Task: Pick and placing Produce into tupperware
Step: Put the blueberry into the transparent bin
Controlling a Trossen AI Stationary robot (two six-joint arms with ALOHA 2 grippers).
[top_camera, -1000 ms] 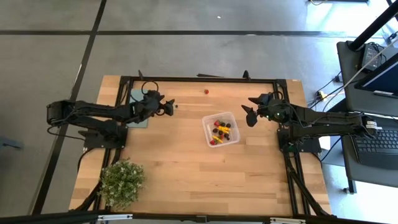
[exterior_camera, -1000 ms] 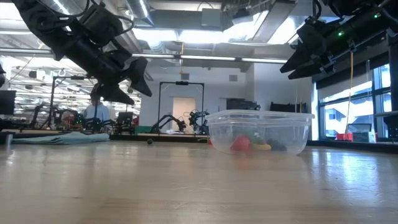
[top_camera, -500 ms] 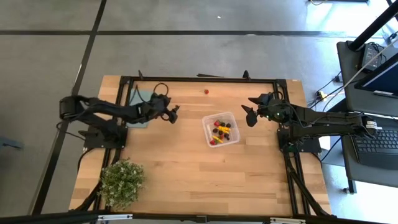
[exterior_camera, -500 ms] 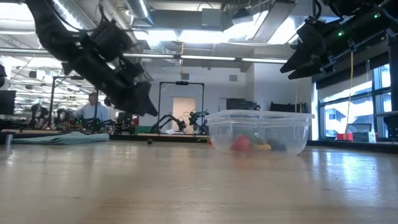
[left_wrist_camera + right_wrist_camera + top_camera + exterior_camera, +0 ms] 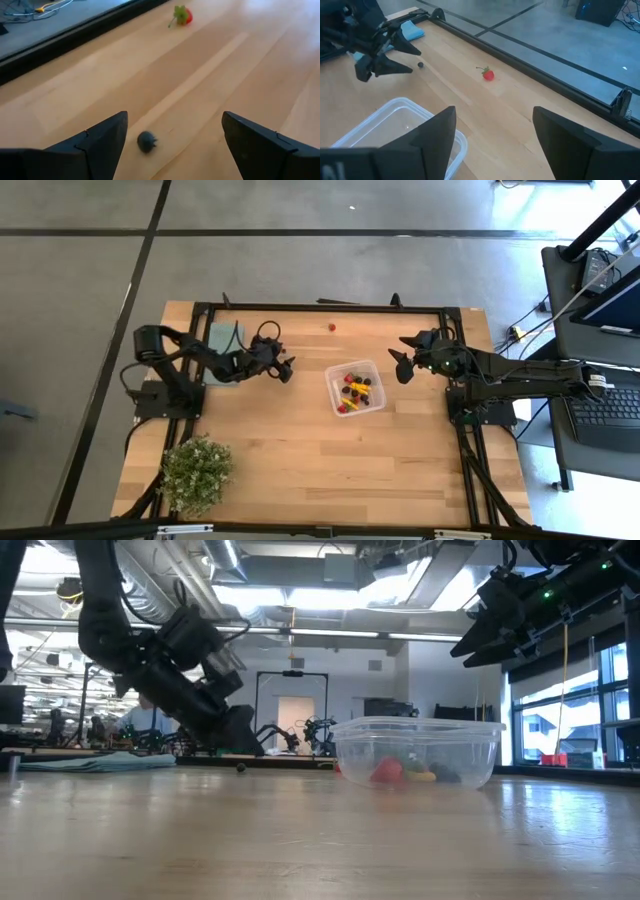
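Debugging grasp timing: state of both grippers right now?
Left gripper: open, empty, low over the table by a small dark produce piece.
Right gripper: open, empty, raised beside the tupperware.

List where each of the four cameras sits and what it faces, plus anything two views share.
High: overhead, straight down on table; both arms, left end effector, right end effector.
Low: tabletop height, facing tupperware; arms hang from above.
Left wrist: past its own open fingers at a dark piece.
Right wrist: over its own fingers.
Shared: both wrist views show the red piece.
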